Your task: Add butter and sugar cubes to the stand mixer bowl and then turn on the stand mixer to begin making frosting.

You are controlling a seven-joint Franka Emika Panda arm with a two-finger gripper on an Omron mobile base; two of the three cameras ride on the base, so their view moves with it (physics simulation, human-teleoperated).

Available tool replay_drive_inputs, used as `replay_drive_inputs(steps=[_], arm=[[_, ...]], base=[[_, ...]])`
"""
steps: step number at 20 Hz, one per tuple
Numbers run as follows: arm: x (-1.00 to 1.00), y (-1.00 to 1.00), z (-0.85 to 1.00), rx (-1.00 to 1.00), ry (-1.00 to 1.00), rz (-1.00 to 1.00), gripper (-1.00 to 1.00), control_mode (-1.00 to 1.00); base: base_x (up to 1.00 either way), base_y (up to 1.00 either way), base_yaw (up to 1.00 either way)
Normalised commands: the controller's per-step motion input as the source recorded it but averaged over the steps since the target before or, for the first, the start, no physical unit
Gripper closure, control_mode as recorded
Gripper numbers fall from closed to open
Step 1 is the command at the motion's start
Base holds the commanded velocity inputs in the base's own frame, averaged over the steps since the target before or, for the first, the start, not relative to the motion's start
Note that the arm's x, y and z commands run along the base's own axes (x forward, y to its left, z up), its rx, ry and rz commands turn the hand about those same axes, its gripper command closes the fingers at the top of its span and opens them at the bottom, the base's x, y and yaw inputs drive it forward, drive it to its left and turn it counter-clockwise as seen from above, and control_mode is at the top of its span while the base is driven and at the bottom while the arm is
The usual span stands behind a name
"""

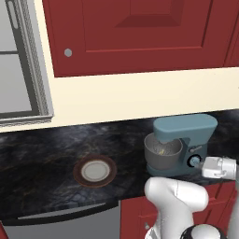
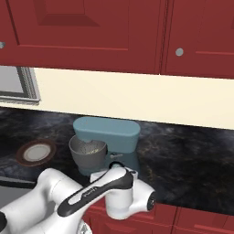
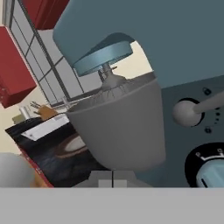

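Right under your wrist camera you have the two light grey fingertips of the gripper [image 3: 113,178] pressed together with nothing between them, hard up against the teal-blue stand mixer [image 1: 186,142]. From the left base camera the white hand reaches in from the right, at the round knob [image 1: 194,162] on the mixer's base. That mixer stands on the dark marbled counter [image 1: 42,163], towards its right, under the red cabinets [image 2: 91,32]. The round grey metal bowl [image 1: 162,153] sits seated under the tilting head; something pale yellow lies inside it, probably the butter [image 1: 162,150], though you cannot make out sugar cubes. Well to the left is the round white plate with a brown rim [image 1: 95,171].

You should treat the knob as rigid, small and smooth, likely slippery to closed fingers. Judging by its shape, you would do best pushing against its edge or the lever beside it, rather than pinching. The mixer looks heavy enough not to slide.
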Motion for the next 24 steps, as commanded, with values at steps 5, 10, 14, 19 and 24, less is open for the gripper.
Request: replay_drive_inputs(steps=[5,10,14,19,24], arm=[[0.28,-0.15,-0.22,0.00,-0.01,0.00,1.00,-1.00],[0.17,-0.13,-0.39,0.00,-0.05,0.00,1.00,-1.00],[0.24,-0.08,-0.16,0.00,-0.05,0.00,1.00,-1.00],[0.23,-0.04,-0.11,0.00,-0.02,-0.01,1.00,-1.00],[0.15,0.00,-0.02,0.00,-0.02,-0.06,1.00,-1.00]], base=[[0.00,0.00,0.00],[0.00,0.00,0.00],[0.00,0.00,0.00],[0.00,0.00,0.00],[0.00,0.00,0.00]])
